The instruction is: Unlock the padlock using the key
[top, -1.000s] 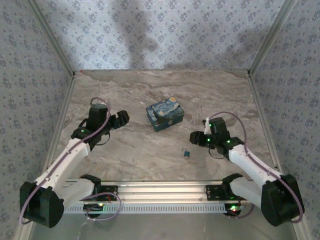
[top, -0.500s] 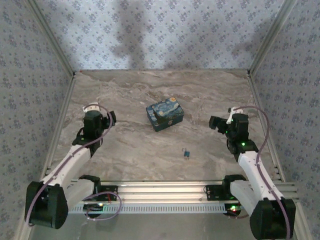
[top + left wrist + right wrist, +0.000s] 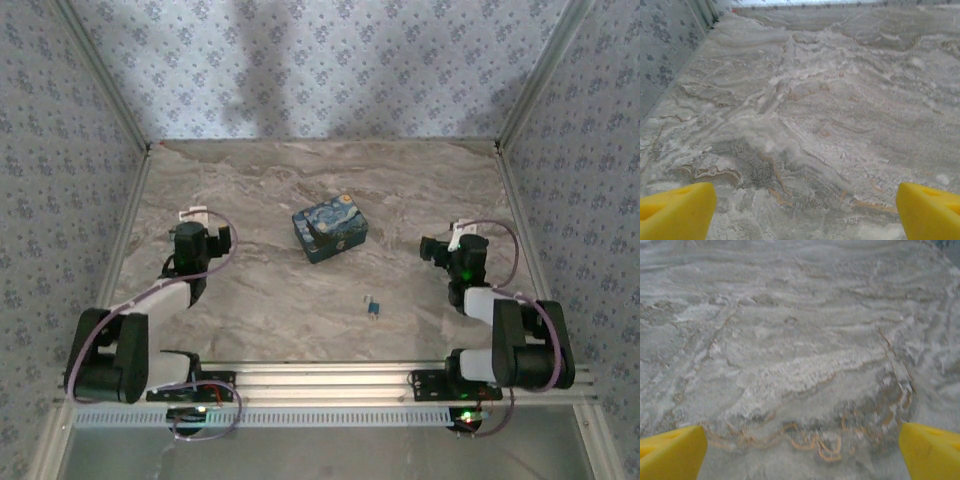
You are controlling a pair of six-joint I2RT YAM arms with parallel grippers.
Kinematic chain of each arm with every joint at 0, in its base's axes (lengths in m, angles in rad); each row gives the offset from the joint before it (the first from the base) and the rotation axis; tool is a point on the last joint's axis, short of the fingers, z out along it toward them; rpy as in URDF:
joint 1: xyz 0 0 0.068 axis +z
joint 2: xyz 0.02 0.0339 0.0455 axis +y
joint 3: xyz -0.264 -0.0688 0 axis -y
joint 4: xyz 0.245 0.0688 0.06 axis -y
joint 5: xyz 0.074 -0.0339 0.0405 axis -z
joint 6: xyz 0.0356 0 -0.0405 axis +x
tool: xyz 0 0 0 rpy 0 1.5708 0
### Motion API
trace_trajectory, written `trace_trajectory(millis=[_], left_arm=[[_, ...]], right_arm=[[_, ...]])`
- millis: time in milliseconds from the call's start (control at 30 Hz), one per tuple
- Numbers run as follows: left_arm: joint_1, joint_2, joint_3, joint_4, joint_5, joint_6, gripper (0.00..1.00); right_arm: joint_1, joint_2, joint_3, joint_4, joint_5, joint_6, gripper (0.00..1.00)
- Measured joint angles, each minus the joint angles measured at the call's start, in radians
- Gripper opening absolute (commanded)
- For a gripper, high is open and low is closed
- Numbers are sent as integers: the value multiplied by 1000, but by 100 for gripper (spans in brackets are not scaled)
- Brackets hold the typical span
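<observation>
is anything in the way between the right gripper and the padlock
Nothing visible. Bare table lies between the right gripper and the padlock; the painted box sits farther back, off that line.

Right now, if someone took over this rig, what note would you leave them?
Left gripper: open, empty, over bare table on the left side.
Right gripper: open, empty, over bare table on the right side.
Padlock: lying on the table between the arms, nearer the bases than the printed box; neither gripper touches it.
Key: too small to make out.
Done: cannot tell whether the padlock is open.
Left: if it is open, nothing but drawing the arms back; if not, find the key, steady the padlock, insert and turn.
</observation>
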Motion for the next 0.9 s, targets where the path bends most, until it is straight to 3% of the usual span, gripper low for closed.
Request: trace_trajectory(millis=[200,467,900], left_arm=[[24,78,-51,143,73,81,93],[143,224,-86,373,206,80,98],[185,252,-39,346,257,37,98]], right_arm=[[-13,165,17,160,-49,-22,100],[-11,182,58,161,-49,-34,100],[12,182,58,161,-23,-50,100]])
